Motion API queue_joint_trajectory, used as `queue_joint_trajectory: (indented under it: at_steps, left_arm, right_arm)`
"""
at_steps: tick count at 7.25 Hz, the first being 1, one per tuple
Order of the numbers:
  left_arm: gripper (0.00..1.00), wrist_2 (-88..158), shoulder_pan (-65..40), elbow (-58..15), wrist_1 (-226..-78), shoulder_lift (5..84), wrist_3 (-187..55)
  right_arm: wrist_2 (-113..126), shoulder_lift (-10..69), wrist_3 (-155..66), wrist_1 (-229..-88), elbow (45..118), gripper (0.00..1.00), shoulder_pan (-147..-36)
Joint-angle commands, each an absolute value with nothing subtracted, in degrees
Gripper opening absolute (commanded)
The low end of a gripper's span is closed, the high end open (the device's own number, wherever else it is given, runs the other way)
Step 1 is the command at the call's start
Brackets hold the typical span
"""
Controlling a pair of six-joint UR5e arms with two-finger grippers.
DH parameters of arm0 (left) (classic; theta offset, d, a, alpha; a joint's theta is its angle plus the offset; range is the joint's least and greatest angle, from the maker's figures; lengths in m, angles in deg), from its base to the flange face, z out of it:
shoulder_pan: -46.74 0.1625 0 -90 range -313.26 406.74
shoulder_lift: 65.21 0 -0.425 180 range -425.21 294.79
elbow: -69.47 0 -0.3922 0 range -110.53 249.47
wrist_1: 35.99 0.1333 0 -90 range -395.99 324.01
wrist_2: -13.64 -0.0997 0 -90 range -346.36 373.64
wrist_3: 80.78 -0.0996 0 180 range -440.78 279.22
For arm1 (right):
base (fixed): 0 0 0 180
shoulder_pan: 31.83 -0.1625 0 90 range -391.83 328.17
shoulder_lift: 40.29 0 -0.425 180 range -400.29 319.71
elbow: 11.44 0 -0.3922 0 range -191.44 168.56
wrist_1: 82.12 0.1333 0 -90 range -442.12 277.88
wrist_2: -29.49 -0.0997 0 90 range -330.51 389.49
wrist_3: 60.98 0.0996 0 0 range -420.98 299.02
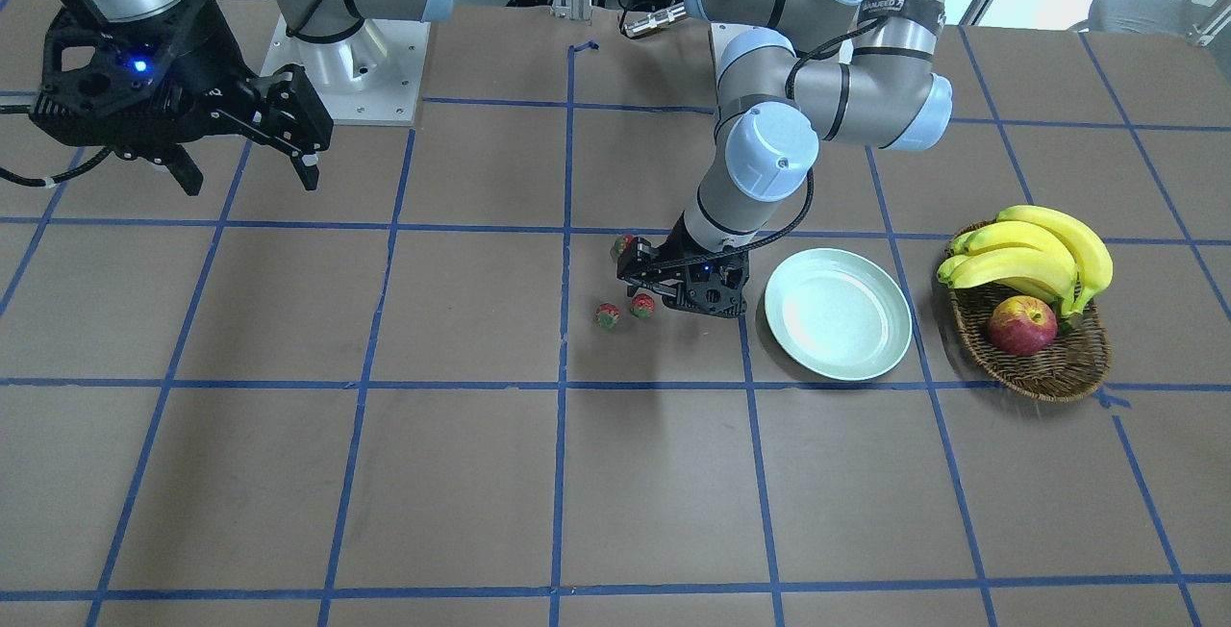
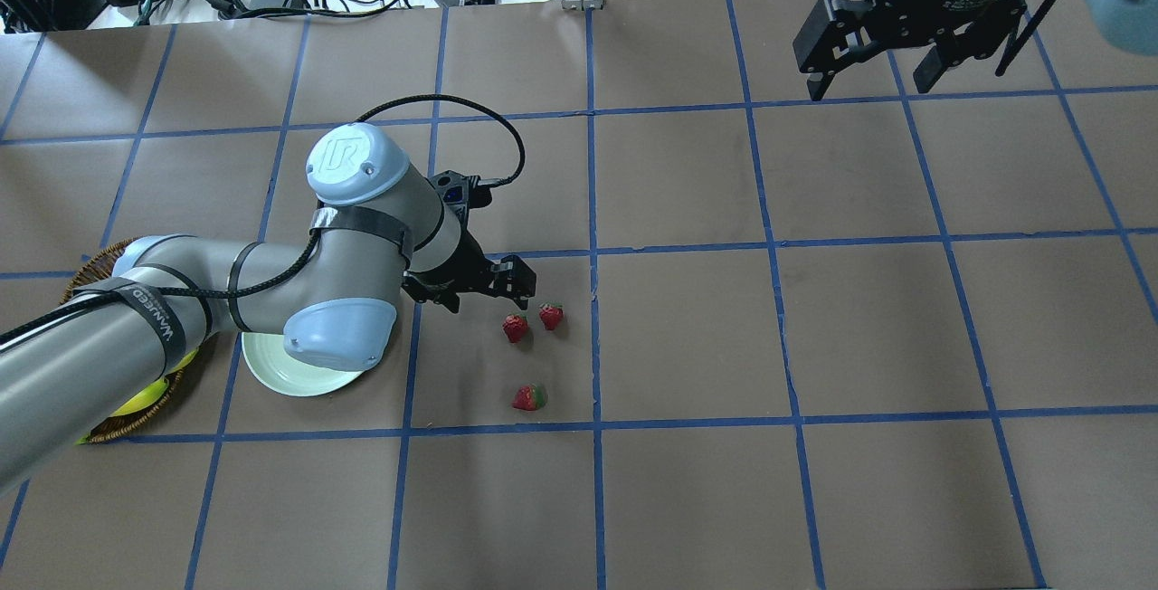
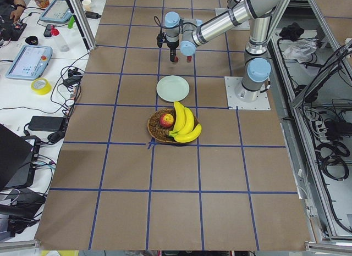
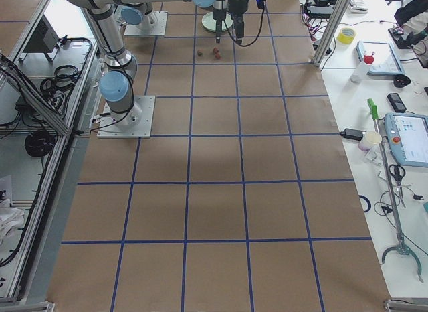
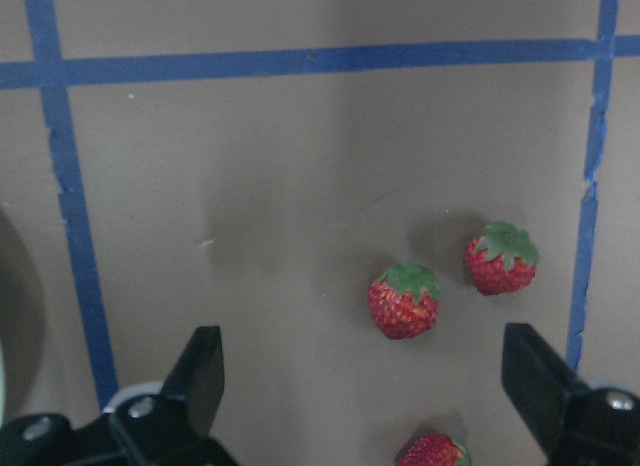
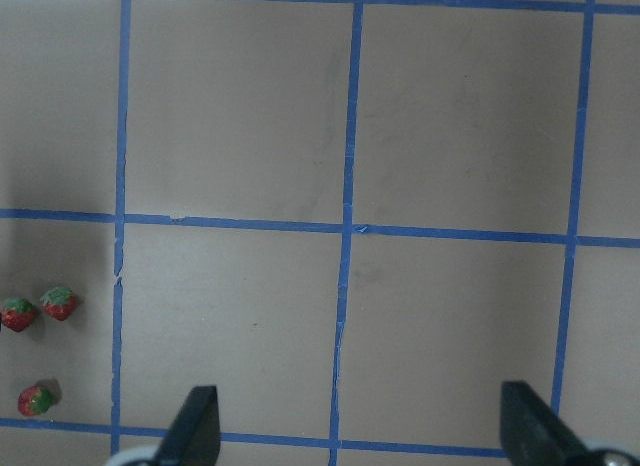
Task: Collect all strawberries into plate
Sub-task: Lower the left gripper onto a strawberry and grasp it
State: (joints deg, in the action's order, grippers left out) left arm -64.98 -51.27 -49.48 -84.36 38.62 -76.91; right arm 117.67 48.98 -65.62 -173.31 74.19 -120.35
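Observation:
Three small red strawberries lie on the brown table. Two (image 2: 515, 328) (image 2: 551, 316) are side by side, and the third (image 2: 530, 397) is closer to the robot. All three show in the front view (image 1: 607, 315) (image 1: 642, 306) (image 1: 623, 245) and the left wrist view (image 5: 404, 300) (image 5: 501, 257) (image 5: 432, 452). My left gripper (image 2: 488, 293) (image 5: 368, 386) is open and empty, low over the table, just beside the pair. The mint-green plate (image 1: 838, 313) is empty, next to that gripper on the side away from the berries. My right gripper (image 2: 870, 81) (image 1: 245, 170) is open, empty and held high, far off.
A brown wicker basket (image 1: 1048, 367) with bananas (image 1: 1039, 252) and a red-yellow apple (image 1: 1021, 324) stands beyond the plate. Blue tape lines grid the table. In the overhead view my left arm covers most of the plate (image 2: 280, 373) and the basket.

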Motion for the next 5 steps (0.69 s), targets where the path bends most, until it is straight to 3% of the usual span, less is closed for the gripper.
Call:
queue_joint_trajectory:
  at_steps: [1,2,3,5]
  left_arm:
    - [0.97,-64.93,-51.87,-49.71,-83.89,41.04,-76.91]
    - [0.92,-64.76,-51.87,-49.71,-83.89,41.65,-76.91]
    - [0.71,-64.67,-51.87,-49.71,-83.89,42.18,-77.00]
    - [0.42,-64.58,-51.87,-50.14,-84.33,42.28,-76.91]
  right_arm:
    - [118.70,49.70,-65.12,-173.09,74.26,1.00,-120.51]
    - [118.70,49.79,-62.59,-173.26,74.08,1.00,-120.51]
    - [118.70,50.14,-59.00,-173.18,74.26,1.00,-120.51]
    - [118.44,50.15,-58.43,-173.26,74.26,1.00,-120.51]
